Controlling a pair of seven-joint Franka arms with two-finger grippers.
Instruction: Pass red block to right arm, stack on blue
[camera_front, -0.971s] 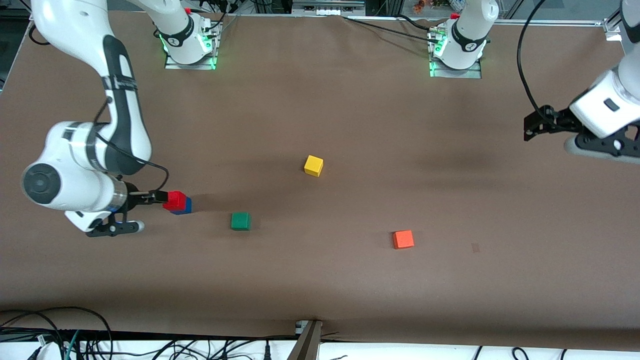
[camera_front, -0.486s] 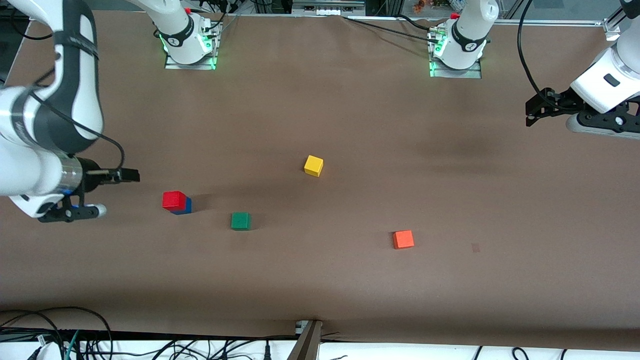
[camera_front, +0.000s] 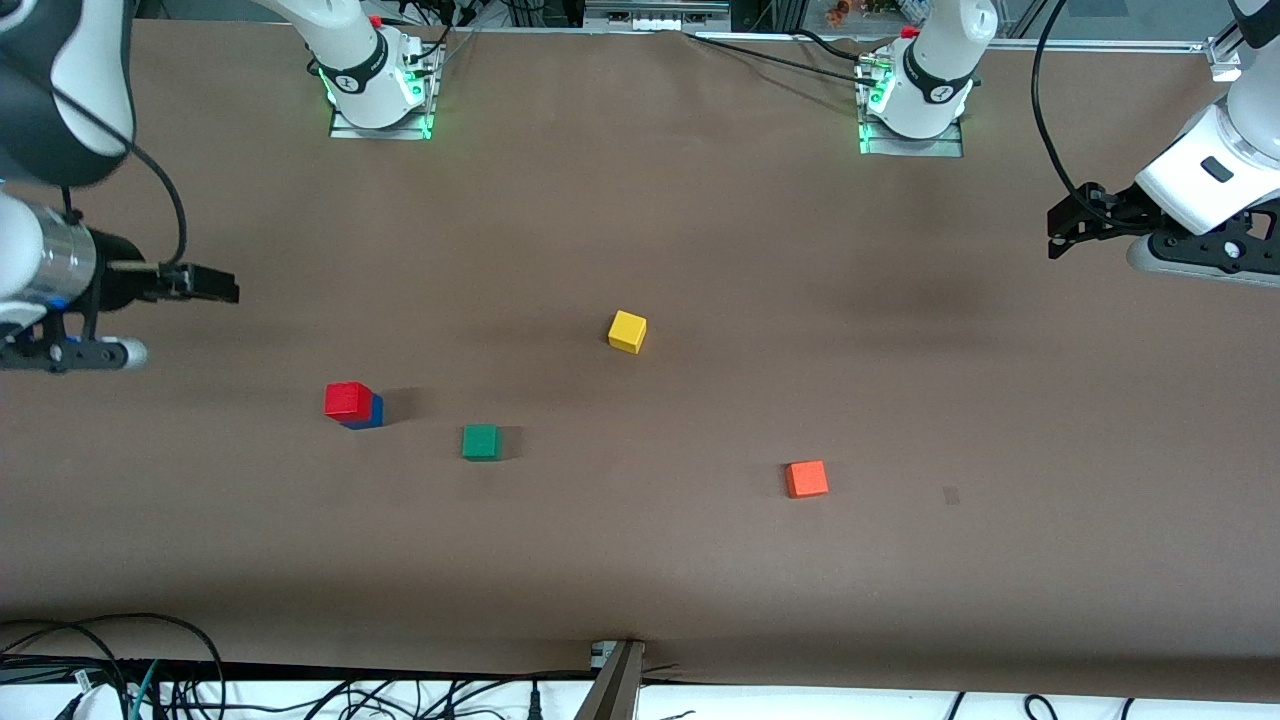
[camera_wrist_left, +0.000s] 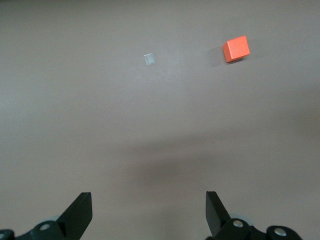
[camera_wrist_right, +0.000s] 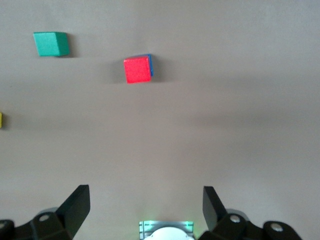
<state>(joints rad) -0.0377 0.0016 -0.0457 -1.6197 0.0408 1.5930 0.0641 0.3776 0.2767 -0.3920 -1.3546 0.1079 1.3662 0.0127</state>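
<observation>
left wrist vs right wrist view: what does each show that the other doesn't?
Only the left wrist view: the orange-red cube and a small pale mark on the table. Only the right wrist view: the red block stacked on the blue cube, the green cube, and a yellow sliver at the frame edge. Both: brown table and that arm's own open fingers.

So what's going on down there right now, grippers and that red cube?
Right gripper open, empty, over bare table at its own end. Left gripper open, empty, waiting at its end. Red block sits on blue block. Nothing in the way.
</observation>
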